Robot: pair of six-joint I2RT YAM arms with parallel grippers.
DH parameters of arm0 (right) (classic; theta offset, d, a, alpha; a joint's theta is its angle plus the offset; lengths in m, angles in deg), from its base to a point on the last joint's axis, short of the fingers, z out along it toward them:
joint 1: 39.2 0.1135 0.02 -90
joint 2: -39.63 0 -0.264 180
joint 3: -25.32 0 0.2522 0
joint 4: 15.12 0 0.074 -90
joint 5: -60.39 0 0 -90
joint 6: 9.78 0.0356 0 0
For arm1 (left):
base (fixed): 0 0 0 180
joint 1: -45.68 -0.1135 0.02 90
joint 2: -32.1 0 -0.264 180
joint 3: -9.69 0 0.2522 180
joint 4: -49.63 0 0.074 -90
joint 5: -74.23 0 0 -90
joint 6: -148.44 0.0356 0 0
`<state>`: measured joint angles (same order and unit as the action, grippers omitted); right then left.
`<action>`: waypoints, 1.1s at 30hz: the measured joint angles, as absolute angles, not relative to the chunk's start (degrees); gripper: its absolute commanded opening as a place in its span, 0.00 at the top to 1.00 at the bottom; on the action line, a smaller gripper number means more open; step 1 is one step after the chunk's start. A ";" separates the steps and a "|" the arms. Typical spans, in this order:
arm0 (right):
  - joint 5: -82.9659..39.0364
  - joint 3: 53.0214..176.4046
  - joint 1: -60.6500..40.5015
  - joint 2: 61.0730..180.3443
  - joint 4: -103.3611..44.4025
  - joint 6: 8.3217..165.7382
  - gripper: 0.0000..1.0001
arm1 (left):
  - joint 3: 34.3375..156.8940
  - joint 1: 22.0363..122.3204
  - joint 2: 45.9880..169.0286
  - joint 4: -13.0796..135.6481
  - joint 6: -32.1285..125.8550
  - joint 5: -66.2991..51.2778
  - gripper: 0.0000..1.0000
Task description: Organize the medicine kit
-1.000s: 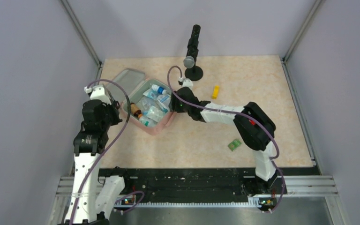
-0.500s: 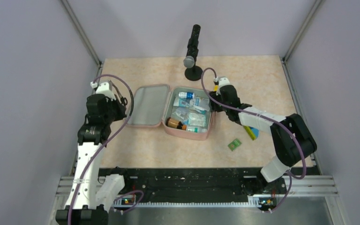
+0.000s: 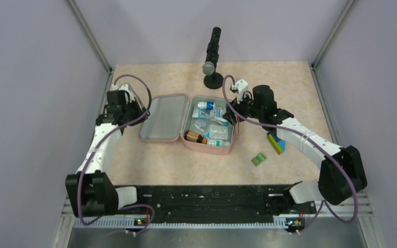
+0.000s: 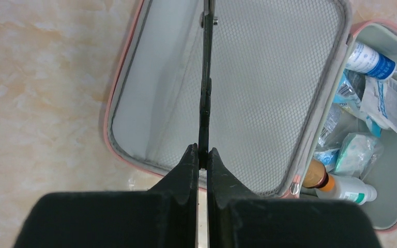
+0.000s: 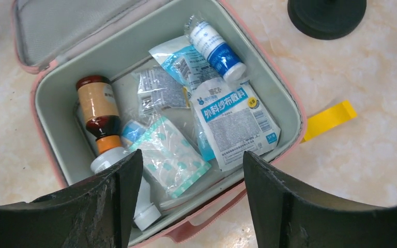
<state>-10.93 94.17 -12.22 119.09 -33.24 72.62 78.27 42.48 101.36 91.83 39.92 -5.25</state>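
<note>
Medicine kit [image 3: 207, 149] at mid-table, lying open and square to your arms, its lid [image 3: 161, 118] folded flat to the left of the tray. Nearest you, a small green packet [image 3: 259, 159] lay on the table [image 3: 196, 170]. Just beyond it a multicoloured block [image 3: 275, 143] sat beside your right forearm, apart from the kit. Within the tray, loosely heaped: a brown bottle [image 5: 97, 111] with an orange cap by the near-left wall, a teal-patterned sachet [image 5: 168, 157], a printed gauze packet [image 5: 235, 124], and a blue-and-white bottle [image 5: 217, 49] toward the far wall. Your right gripper [image 5: 191, 157] hung over the tray's right side, fingers spread wide with nothing between them. A yellow piece [image 5: 331, 119] lay on the table just outside that wall. Your left gripper [image 4: 203, 124] hung over the lid, fingers pressed together on a pair of scissors; the gripper was clear of the mesh lining. Farthest off stood a black stand [image 3: 213, 57]. A second earlier the kit had sat skewed toward the left with its lid half raised. Half a second earlier it was already flat and squared, and it had barely shifted since, while you had reached your left arm farther out and drawn your right elbow back. Judged from this, opening was finished and putting the scissors in the lid came next
</note>
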 measured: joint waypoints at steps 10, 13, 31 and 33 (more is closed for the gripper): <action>-5.62 94.65 -12.22 117.56 -39.52 68.80 0.30 | 88.88 29.30 118.64 95.35 49.25 14.77 1.00; -4.70 94.65 -12.22 116.58 -40.89 67.57 0.30 | 97.38 26.52 127.61 102.52 58.08 21.57 1.00; -3.08 94.63 -12.22 115.74 -45.20 65.17 0.30 | 114.51 23.42 156.54 134.41 93.23 38.53 1.00; -2.97 94.63 -12.22 115.74 -45.40 65.01 0.30 | 115.91 23.42 158.91 138.83 96.77 41.22 1.00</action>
<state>-2.97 94.63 -12.22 115.74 -45.40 65.01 115.91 23.42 158.91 138.83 96.77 41.22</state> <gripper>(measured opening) 0.702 0.046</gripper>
